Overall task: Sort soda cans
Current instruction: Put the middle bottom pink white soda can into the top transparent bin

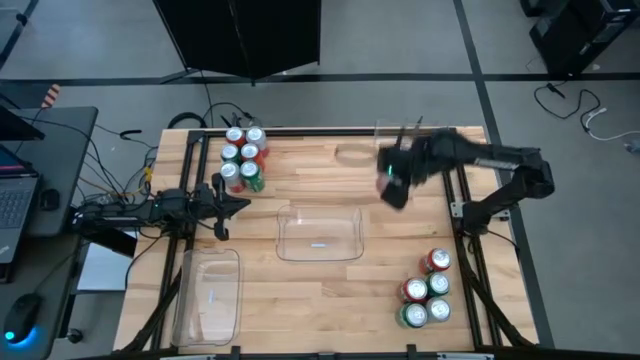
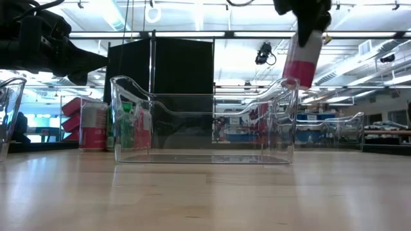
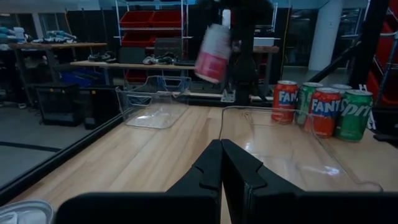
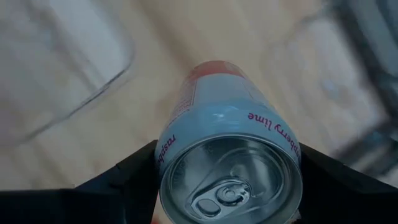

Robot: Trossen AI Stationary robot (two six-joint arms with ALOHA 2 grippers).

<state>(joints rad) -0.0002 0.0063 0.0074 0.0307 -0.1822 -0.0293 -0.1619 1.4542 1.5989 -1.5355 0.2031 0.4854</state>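
Right gripper [image 1: 393, 180] sits right of centre in the high view, clenched around a silver-white cylindrical can with red lettering [image 4: 230, 155], carried in the air above the wooden table [image 1: 300, 300]. Left gripper [image 1: 228, 205], fingers closed and empty, rests at the left edge. Six red and green cans [image 1: 243, 160] stand upper left; five more [image 1: 426, 290] lower right. A clear plastic bin [image 1: 320, 234] lies centre.

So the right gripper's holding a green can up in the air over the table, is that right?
Not green. The can in the right gripper has a silver-white body with red, as the right wrist view shows. It is indeed held up in the air over the table.
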